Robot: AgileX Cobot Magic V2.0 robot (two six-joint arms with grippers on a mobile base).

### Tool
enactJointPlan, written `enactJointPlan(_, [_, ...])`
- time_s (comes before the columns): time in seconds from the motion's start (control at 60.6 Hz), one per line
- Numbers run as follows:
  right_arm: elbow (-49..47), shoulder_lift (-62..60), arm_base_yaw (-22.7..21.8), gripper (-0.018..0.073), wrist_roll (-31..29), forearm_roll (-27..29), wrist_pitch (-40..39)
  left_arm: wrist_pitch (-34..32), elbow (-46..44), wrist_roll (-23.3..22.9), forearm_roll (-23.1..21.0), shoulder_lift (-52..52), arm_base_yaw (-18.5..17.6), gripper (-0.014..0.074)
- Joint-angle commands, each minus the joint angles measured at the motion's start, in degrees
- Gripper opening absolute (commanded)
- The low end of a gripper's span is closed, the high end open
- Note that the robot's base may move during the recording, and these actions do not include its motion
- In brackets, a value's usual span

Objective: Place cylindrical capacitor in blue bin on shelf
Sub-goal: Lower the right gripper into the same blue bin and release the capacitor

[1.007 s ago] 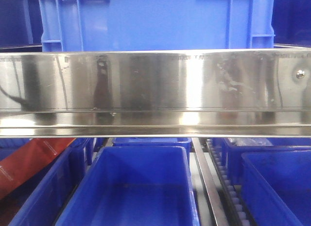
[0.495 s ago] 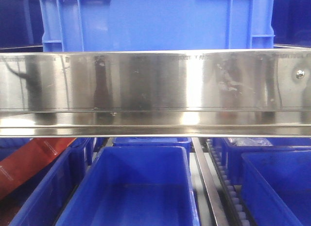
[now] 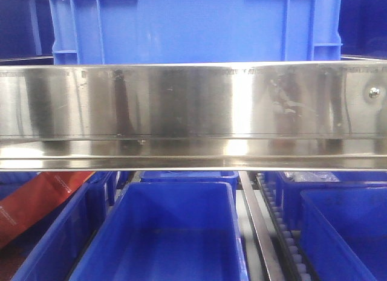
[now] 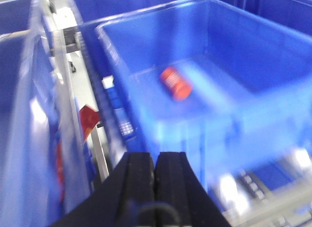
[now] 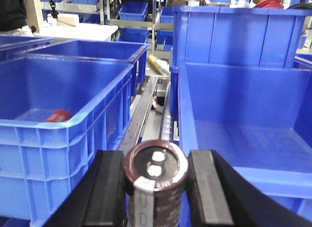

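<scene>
The right gripper (image 5: 158, 188) clamps the dark capacitor (image 5: 155, 171) upright between its two black fingers, terminals showing on top. Just ahead and to its right opens a blue bin (image 5: 243, 134), its visible floor bare. To its left sits a second bin (image 5: 63, 95) with a red cylinder (image 5: 59, 114) lying by the near wall, and a roller track (image 5: 146, 110) runs straight ahead between the two. The left gripper (image 4: 156, 161), fingers pressed together on nothing, hangs before a blurred bin (image 4: 253, 56) holding a red-orange can (image 4: 175, 84). Farther off stands the shelf (image 3: 193, 106), its scuffed front rail filling the front view. The risk: released short of a bin wall, the round part would likely drop into the track gap, and nothing marks which bin is meant.
</scene>
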Motion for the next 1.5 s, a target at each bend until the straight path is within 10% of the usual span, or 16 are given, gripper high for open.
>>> enactJointPlan(0.0, [-0.33,1.95,-0.07,-0.0132,-0.17,0.66,-2.75,-1.74,5.14,-2.54,0.38,-5.87,-0.09,-0.0111])
enactJointPlan(0.71, [-38.75,43.77,21.37,-0.0130,-6.80,2.04,3.60,-6.47,20.12,-3.65,0.67,-22.02,-0.09,-0.0111])
enactJointPlan(1.189, [-45.06,66.33,22.65,-0.0120,-6.80,2.15,6.29,-6.47,20.12,-3.65,0.67,-22.02,-0.09,-0.0111])
enactJointPlan(1.486, [-45.06,67.22,22.65,0.0487,-6.80,2.15,6.99,-5.99,20.12,-3.65,0.67,-22.02,-0.09,-0.0111])
